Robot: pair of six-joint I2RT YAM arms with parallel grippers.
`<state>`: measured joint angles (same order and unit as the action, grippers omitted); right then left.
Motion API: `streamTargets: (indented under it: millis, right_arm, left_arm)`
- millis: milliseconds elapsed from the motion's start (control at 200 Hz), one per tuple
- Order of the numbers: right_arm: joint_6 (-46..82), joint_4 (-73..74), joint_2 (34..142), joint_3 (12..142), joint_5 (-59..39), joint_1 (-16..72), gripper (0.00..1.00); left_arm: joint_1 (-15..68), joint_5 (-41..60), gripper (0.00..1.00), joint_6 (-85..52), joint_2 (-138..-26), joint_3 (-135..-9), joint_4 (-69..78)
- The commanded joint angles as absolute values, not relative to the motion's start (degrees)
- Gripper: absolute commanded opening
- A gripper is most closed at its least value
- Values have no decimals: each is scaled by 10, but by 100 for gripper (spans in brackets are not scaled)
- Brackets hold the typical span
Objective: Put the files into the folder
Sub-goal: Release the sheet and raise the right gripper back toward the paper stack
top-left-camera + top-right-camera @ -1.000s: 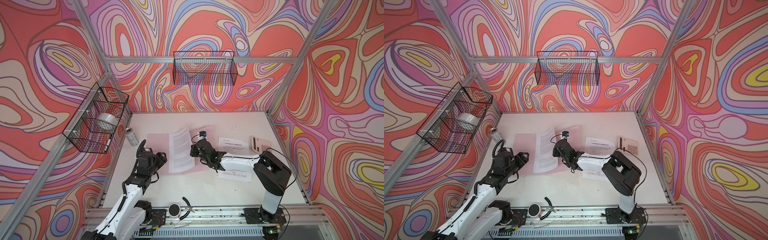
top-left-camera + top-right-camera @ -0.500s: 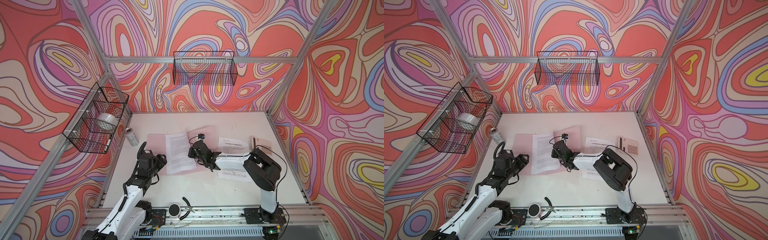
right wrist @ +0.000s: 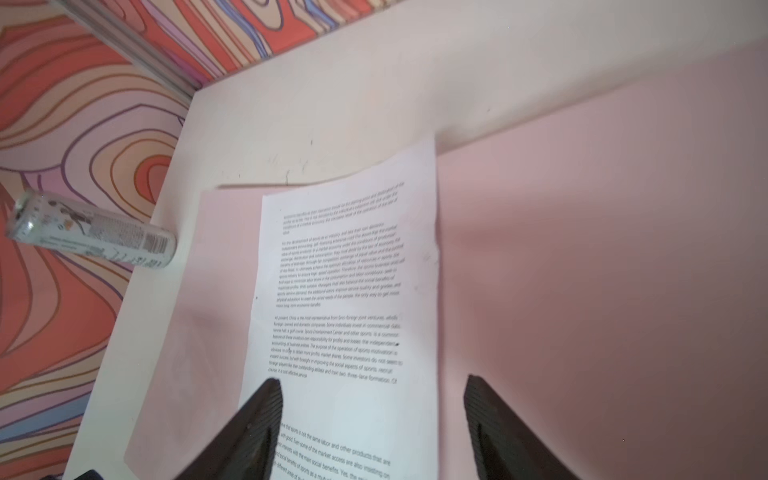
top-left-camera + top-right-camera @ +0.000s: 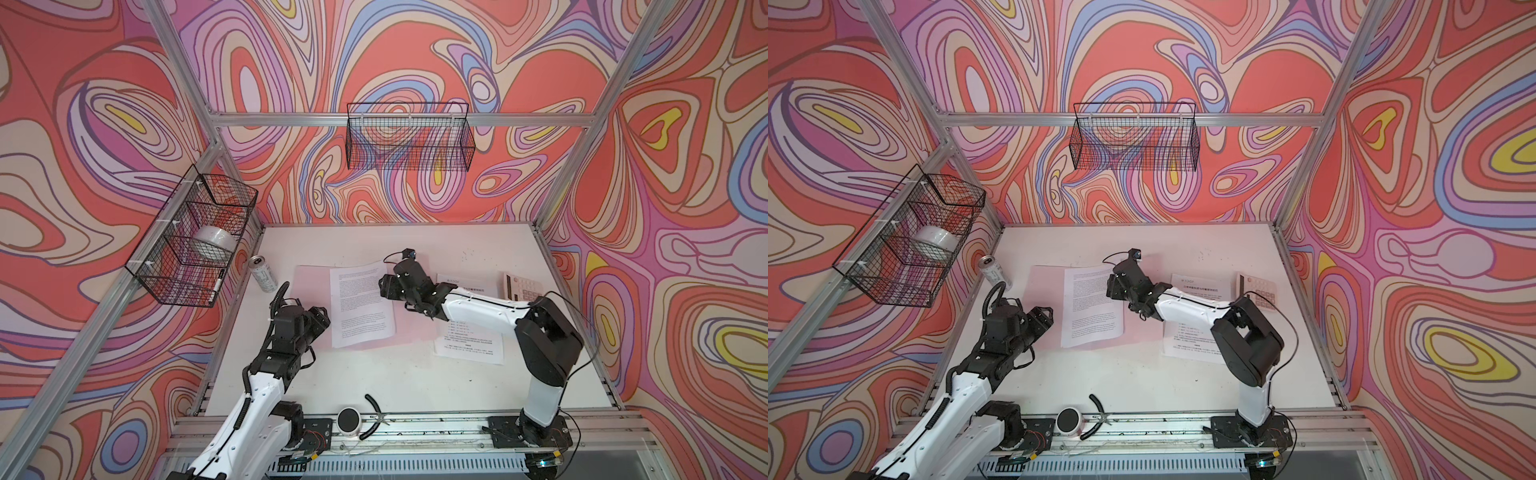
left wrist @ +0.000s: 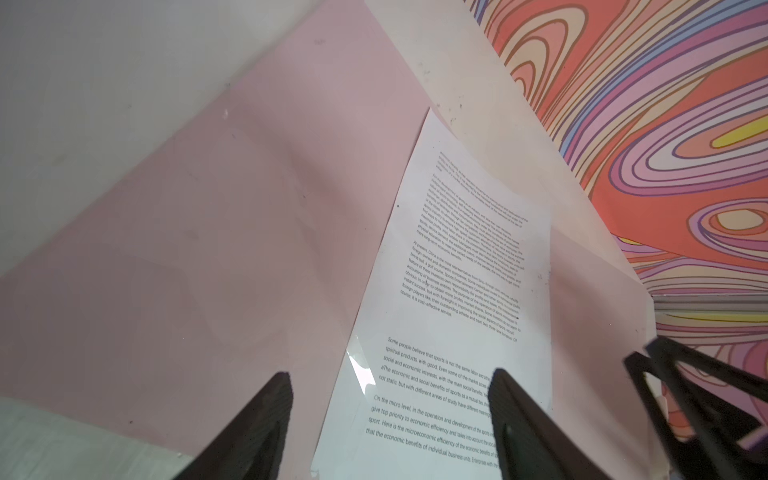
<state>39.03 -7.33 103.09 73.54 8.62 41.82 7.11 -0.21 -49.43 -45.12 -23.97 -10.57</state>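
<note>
Since a second ago my right claw has let go. It was pinched shut on a printed sheet held curled up off the counter, and now its two black ribbed fingers stand spread wide with nothing between them, hovering over that sheet, which lies flat. My left claw has not changed: it is spread just as wide and grips nothing, low over the sheet's left edge, with one finger over pink and the other over print. The sheet is thin white rectangular paper covered in dense black paragraphs, slightly wavy along one long edge. It rests on the folder, which lies opened out flat on the counter as two plain, matte, pale pink leaves. The page sits across the middle with pink showing on both sides, and its far corner pokes just past the folder's far edge. Under my right arm, beside the folder and not in it, one more printed sheet lies flat on the white counter, with a heading and short lines. Farther right lies a small keypad card, and left of the folder stands a slim silvery can.
</note>
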Motion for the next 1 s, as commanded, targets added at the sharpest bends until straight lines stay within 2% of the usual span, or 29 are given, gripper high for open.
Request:
streamTargets:
  millis: [0, 65, 145, 270, 351, 726, 871, 997]
  right_arm:
    - [332, -203, 964, 749, 60, 345, 76]
    - [311, -226, 936, 736, 12, 298, 82]
    - [299, -219, 918, 704, -90, 233, 83]
    - [329, -88, 899, 619, -274, 155, 82]
    - [346, -32, 910, 597, -333, 142, 82]
    - [380, 48, 1003, 577, -403, 142, 78]
    - [404, 89, 1032, 570, -439, 142, 70]
    - [410, 90, 1030, 566, -459, 143, 56]
  left_arm:
    - [58, -46, 75, -455, -448, -283, -133]
    - [52, -58, 76, -443, -453, -290, -129]
    - [40, -51, 76, -440, -469, -290, -107]
    - [28, -25, 76, -451, -512, -317, -67]
    - [25, -9, 76, -457, -546, -326, -43]
    - [-8, 59, 75, -469, -609, -332, 15]
    - [-36, 115, 73, -509, -634, -308, 79]
    - [-36, 121, 72, -512, -648, -311, 85]
